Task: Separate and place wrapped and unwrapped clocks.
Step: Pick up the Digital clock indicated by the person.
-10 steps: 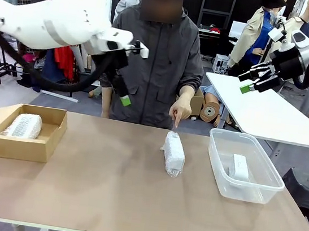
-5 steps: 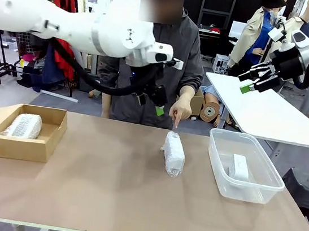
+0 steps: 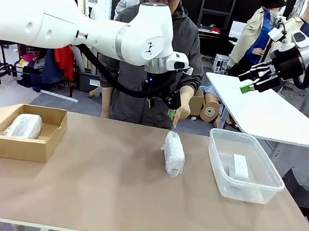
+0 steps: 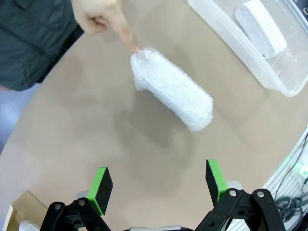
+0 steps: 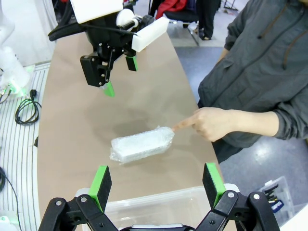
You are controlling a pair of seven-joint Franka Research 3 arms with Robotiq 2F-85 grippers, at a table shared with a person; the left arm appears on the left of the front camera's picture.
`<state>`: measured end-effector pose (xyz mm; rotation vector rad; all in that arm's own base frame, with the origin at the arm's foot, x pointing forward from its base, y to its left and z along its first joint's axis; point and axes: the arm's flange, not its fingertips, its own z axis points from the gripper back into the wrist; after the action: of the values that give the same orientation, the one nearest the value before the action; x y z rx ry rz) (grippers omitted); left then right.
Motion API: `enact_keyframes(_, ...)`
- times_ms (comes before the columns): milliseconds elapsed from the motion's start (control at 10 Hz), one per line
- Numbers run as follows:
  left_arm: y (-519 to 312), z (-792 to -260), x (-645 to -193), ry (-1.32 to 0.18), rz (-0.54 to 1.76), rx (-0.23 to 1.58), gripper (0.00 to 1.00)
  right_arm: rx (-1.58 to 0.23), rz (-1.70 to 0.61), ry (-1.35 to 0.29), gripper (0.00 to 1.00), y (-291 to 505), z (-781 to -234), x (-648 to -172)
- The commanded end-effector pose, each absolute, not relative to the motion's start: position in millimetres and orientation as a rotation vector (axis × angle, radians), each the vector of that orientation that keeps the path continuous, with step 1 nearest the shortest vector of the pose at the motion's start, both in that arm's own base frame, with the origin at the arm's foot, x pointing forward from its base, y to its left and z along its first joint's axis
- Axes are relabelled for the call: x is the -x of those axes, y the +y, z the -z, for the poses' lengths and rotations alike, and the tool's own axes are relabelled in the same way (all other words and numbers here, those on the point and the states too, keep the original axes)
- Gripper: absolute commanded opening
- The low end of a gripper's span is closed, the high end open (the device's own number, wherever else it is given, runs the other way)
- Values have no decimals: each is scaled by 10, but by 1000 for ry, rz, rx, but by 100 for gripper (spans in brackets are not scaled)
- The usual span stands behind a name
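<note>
Left wrist view gives me my left gripper (image 4: 159, 186) spread wide and empty, hovering above the bench (image 4: 86, 144). Ahead of it lies the white oblong clock bundled in crinkly clear film (image 4: 172, 88), a person's fingertip (image 4: 130, 44) touching its far end.

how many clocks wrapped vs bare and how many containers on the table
Wrapped clocks: 2, one on the table under the person's pointing finger, one in the cardboard box
Bare clocks: 1, in the clear tub
Containers: 2, the cardboard box and the clear tub
Total: 5 things
</note>
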<state>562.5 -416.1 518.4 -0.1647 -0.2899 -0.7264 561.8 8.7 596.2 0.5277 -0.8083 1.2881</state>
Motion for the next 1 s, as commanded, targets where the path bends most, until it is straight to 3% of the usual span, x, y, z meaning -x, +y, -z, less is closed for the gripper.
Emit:
enact_keyframes(0, -4094, -5164, -5581, -283, 725, 159, 100, -529, -1294, -812, 100, 88, -5971, -5600)
enact_keyframes(600, -4166, -5159, -5637, -286, 726, 165, 100, -529, -1294, -812, 100, 88, -5971, -5600)
enact_keyframes(900, -4675, -5173, -5731, -150, 472, 168, 100, -529, -1294, -812, 100, 88, -5971, -5600)
